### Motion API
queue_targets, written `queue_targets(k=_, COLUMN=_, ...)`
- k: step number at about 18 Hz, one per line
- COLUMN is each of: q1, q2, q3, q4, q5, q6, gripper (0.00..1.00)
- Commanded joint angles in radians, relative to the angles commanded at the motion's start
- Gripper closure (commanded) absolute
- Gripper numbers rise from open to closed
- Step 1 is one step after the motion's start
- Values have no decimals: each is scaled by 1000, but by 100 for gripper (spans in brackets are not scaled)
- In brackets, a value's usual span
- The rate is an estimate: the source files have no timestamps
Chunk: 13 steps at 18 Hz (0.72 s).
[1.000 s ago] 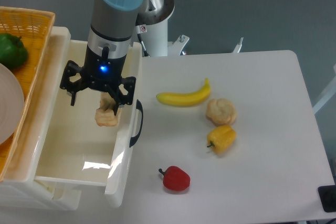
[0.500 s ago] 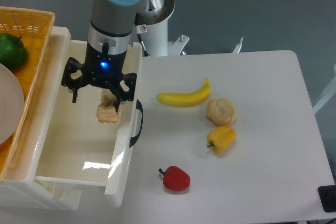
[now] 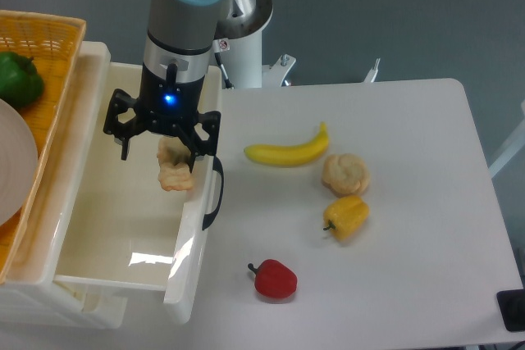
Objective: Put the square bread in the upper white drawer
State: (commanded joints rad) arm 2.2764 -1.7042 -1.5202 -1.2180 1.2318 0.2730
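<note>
while banana point(image 3: 286, 152) lies nearby, pincer point(image 3: 162, 153) over drawer point(image 3: 90, 202)

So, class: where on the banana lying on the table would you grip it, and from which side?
Grip the banana at its thick middle, coming straight down from above. It lies flat and curved, with free table along both long sides for the fingers.

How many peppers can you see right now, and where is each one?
3. The red pepper sits near the table's front edge, the yellow pepper lies just in front of the round bun, and the green pepper is in the orange basket. More may be hidden there.
</note>
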Motion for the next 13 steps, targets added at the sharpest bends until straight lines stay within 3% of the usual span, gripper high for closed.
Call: queue_targets(k=13, q1=-9, q2=17, q3=2, q4=-6, q5=-5, q6=-2, gripper=0)
